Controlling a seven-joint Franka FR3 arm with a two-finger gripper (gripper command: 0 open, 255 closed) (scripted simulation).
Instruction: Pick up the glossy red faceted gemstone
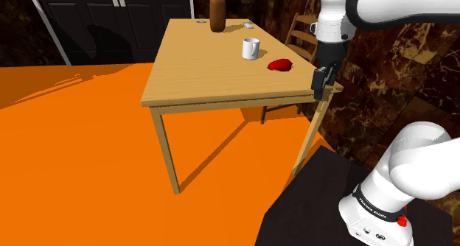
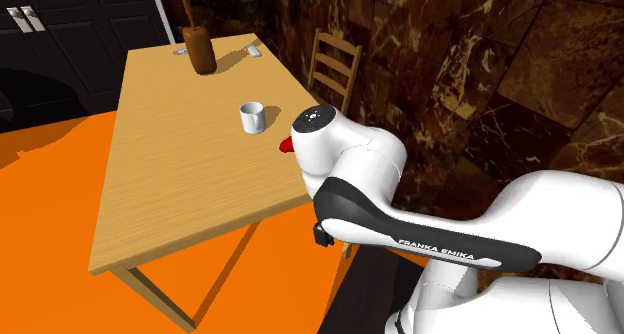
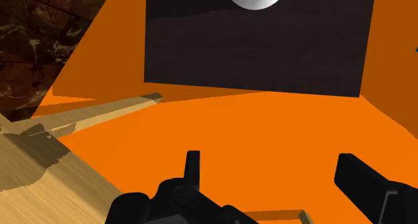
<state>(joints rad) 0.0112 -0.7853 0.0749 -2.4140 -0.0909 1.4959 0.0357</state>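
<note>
The red faceted gemstone (image 1: 279,64) lies on the wooden table (image 1: 199,75) near its right edge in the shoulder view, next to a white mug (image 1: 251,48). My black gripper (image 1: 321,88) hangs beside the table's right corner, off the edge and apart from the gem, pointing down. In the second exterior view, a sliver of the gemstone (image 2: 286,144) peeks out behind the arm's white joint. In the wrist view, the gripper (image 3: 278,182) is open, with nothing between its fingers (image 3: 192,168) and orange floor beneath them. A piece of the table's wood (image 3: 33,172) shows beside one finger.
A tall brown vessel (image 1: 217,15) and small flat items stand at the table's far end. A wooden chair (image 1: 302,32) sits behind the table's right side, close to the arm. The dark stand (image 3: 261,55) lies below the hand. Black cabinet doors (image 1: 110,16) line the back.
</note>
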